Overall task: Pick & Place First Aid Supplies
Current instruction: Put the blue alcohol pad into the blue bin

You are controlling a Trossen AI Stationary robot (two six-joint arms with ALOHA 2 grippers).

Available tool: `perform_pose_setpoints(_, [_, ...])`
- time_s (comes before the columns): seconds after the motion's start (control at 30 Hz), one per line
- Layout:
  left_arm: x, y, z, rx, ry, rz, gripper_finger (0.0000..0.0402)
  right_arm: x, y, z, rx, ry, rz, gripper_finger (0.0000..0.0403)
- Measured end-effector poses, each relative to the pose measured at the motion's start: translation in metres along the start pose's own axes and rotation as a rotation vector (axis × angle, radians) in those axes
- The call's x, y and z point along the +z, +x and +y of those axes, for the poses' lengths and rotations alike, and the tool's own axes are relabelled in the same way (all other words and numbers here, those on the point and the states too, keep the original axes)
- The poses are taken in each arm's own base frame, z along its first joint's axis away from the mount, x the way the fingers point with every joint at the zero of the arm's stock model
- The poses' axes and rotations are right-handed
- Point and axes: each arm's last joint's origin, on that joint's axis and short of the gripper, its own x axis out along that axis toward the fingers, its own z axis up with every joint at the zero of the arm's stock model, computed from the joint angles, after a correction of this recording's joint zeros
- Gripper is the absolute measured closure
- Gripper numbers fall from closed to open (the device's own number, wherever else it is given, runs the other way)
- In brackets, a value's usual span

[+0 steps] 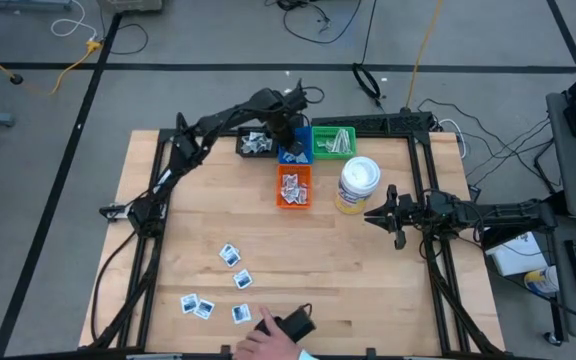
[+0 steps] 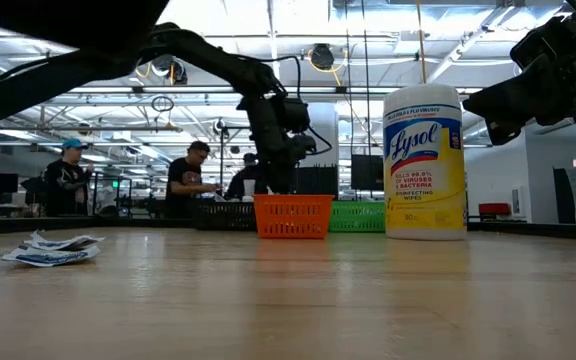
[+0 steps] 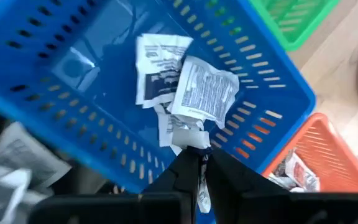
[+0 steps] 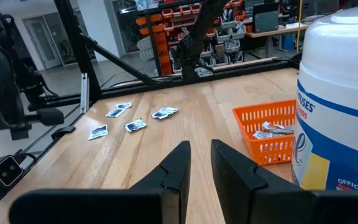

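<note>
Clearly the left gripper (image 3: 194, 163) is pinched shut on a small white packet (image 3: 188, 135) above the blue basket (image 3: 73, 68) at the bench's far edge, where two more crumpled packets with dark print (image 3: 185, 84) already lie. Such packets look light, thin and limp — foil or paper that creases easily and will not break, though a flat one lying on wood likely gives the fingers little to catch. A grip across one edge or corner, as here, seems the sensible hold. Six loose packets (image 1: 230, 255) wait near the bench's front edge, close to a person's hand (image 1: 268, 343). The right gripper (image 4: 199, 163) hovers idle beside the Lysol wipes canister (image 1: 357, 185) — fingers nearly together, holding nothing.
</note>
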Motion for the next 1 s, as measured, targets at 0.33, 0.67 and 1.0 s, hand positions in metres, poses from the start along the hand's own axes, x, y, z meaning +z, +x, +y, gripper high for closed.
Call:
perform_pose_setpoints(0.33, [0.0,0.003,0.0,0.026,0.002,0.0,0.0337,0.0,0.0,0.0,0.0,0.0,0.0,0.0344])
perform_pose_setpoints(0.67, [-0.002,-0.01,-0.004,0.029,-0.022,-0.016,0.0204,0.0,0.0,0.0,0.0,0.0,0.0,0.0344])
perform_pose_setpoints(1.0, [-0.02,-0.055,-0.025,0.019,-0.054,-0.011,0.0163,0.0,0.0,0.0,0.0,0.0,0.0,0.0344])
